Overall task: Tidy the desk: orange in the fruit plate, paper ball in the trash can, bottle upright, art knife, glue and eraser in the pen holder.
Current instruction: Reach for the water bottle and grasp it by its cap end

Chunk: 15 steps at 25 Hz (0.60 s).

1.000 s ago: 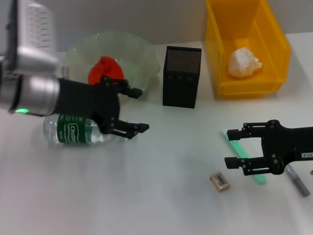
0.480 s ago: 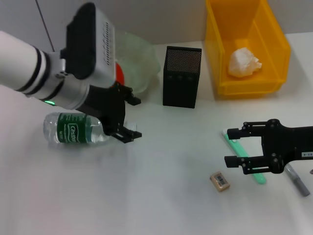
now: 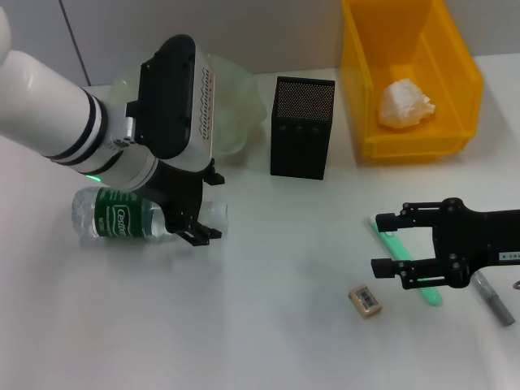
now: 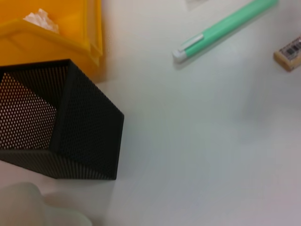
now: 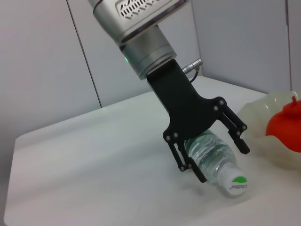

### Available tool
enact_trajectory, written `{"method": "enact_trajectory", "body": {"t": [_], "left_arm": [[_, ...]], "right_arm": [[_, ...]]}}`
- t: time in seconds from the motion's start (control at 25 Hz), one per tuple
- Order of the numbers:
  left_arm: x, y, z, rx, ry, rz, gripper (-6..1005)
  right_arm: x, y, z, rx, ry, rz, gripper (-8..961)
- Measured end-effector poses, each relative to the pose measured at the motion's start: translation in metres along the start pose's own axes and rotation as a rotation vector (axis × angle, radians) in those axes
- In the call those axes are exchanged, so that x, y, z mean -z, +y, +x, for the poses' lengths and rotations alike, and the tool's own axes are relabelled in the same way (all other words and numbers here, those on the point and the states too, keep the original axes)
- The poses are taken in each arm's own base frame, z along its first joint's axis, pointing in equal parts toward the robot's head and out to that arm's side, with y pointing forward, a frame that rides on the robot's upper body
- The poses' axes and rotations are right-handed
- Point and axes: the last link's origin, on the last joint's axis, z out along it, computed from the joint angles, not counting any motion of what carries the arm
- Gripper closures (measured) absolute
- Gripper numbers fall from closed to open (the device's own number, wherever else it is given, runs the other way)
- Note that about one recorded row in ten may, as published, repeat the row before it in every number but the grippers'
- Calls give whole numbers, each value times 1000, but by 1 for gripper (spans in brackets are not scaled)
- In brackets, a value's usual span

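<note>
White bench (image 3: 268, 325) against grey wall. Done: paper ball (image 3: 405, 104) in trash can (image 3: 463, 81), orange (image 5: 286, 125) in fruit plate (image 3: 240, 106). Pending: bottle (image 3: 122, 215) lying flat; eraser (image 3: 366, 300), green and grey sticks beside pen holder (image 3: 302, 127). Left tool (image 3: 197, 207) spread wide, straddling bottle neck, not clenched. Right tool (image 3: 388, 244) released, empty, over green stick.

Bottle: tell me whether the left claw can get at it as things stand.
Probably yes. The left claw is open and straddles the neck end of the bottle, which lies on its side on the table, with nothing between them.
</note>
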Motion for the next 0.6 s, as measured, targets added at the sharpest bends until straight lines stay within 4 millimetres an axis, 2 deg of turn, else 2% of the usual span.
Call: {"method": "enact_trajectory", "body": {"t": [0.6], "left_arm": [[-16,4,0,-42,-30,23,346]], "right_arm": [[-2,1,1,-4,-1,-1,226]]}}
